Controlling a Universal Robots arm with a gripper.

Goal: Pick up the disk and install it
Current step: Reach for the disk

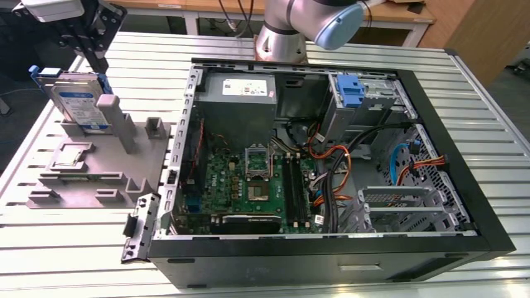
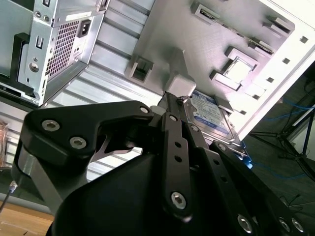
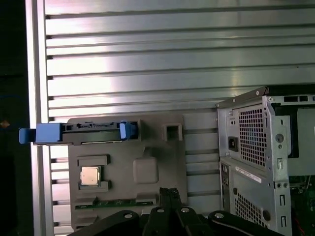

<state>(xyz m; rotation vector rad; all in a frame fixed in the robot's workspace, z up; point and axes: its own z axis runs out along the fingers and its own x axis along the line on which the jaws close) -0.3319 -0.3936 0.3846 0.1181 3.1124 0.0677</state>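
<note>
The disk (image 1: 79, 102) is a silver-grey drive with a white-and-blue label and a blue carrier frame. It stands on edge in a slot of the grey fixture (image 1: 91, 171), at the exterior view's left. The first wrist view catches the disk (image 3: 47, 133) edge-on, and the second wrist view shows its label face (image 2: 211, 115). My gripper (image 1: 98, 64) hangs just above the disk's top edge, apart from it. Its black fingers (image 3: 169, 192) lie close together with nothing between them. In the second wrist view the gripper (image 2: 172, 98) ends beside the fixture's grey post (image 2: 179, 83).
An open computer case (image 1: 331, 248) lies on the slatted metal table (image 1: 83, 261) to the exterior view's right of the fixture. Inside are a motherboard (image 1: 248, 180), cables, a blue bracket (image 1: 352, 93) and a metal drive cage (image 1: 406, 208). A small silver chip (image 1: 73, 155) rests on the fixture.
</note>
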